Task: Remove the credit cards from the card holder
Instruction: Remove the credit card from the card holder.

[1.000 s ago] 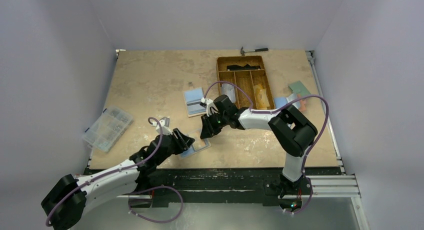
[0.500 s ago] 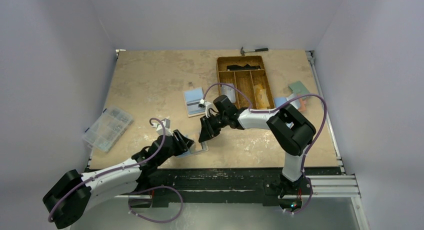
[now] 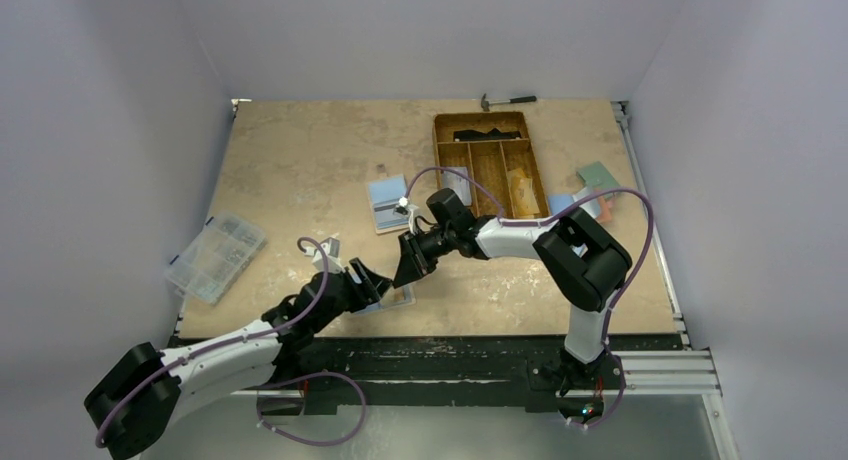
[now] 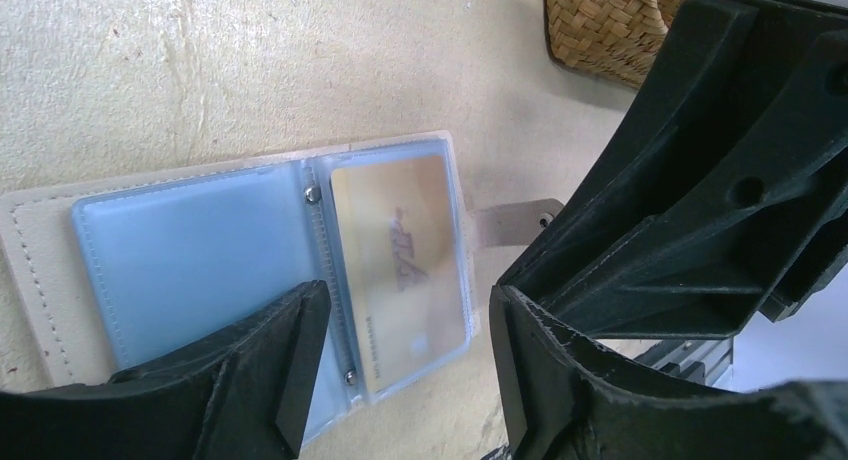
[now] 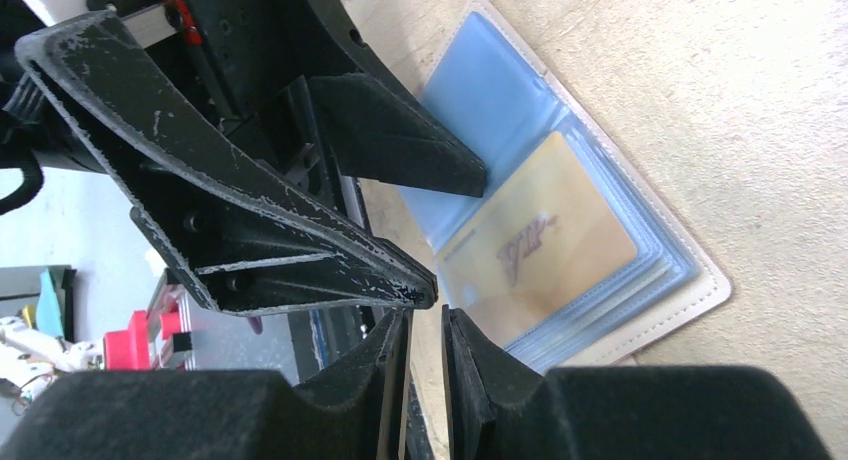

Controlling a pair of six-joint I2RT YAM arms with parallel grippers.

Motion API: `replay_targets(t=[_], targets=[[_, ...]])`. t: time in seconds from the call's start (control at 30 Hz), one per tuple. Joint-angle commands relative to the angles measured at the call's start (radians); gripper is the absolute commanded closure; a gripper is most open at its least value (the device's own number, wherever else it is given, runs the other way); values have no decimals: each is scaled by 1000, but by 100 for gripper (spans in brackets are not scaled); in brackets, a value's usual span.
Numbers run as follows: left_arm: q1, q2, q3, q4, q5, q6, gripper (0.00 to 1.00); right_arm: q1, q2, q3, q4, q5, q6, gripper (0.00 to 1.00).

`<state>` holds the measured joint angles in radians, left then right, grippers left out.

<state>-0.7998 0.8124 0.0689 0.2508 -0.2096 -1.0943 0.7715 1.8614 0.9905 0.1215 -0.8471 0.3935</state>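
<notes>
Starting on the card (image 4: 400,250) in the holder (image 4: 40,280): left gripper (image 4: 405,315) is straddling it wide and empty, right gripper (image 5: 427,320) is sitting near-shut at its edge, hold unclear, needing a clean pull.

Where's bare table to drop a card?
Bare tan tabletop between clear plastic organiser box and brown compartment tray; also near edge right of the tan card holder. Crowded at the holder: left pincer and right pincer meet.

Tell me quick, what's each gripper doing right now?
Left gripper: open, fingers astride the tan bifold card holder, holding nothing.
Right gripper: nearly closed beside the gold card; grip cannot be told.
</notes>
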Motion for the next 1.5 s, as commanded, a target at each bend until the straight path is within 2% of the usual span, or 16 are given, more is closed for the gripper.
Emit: replay_targets(t=[0.0,0.17,0.3,0.5,0.6,0.77,1.1,1.13,1.3,1.47], targets=[[-1,-21,-24,80,38,-26,34,3,-13,-9,62,-43,39,74],[-1,-32,-24,74,25,-40,31,5,-16,-12,69,-41,42,74],[-1,-33,-13,35,5,-55,31,3,-15,15,-15,88,-20,72],[-1,-16,-14,66,2,-67,33,-3,-3,16,-47,196,-36,68],[1,5,-28,111,9,-76,36,-3,12,19,-49,200,-36,67],[1,51,-39,148,19,-89,46,-1,37,24,-52,184,-36,67],[2,73,-68,135,30,-125,48,14,69,31,-55,129,-31,79],[2,69,-68,145,33,-128,50,14,67,31,-53,122,-30,80],[3,39,-120,196,64,-141,73,14,63,34,-54,102,-33,82],[2,-8,-134,182,82,-127,100,14,57,42,-67,79,-58,81]])
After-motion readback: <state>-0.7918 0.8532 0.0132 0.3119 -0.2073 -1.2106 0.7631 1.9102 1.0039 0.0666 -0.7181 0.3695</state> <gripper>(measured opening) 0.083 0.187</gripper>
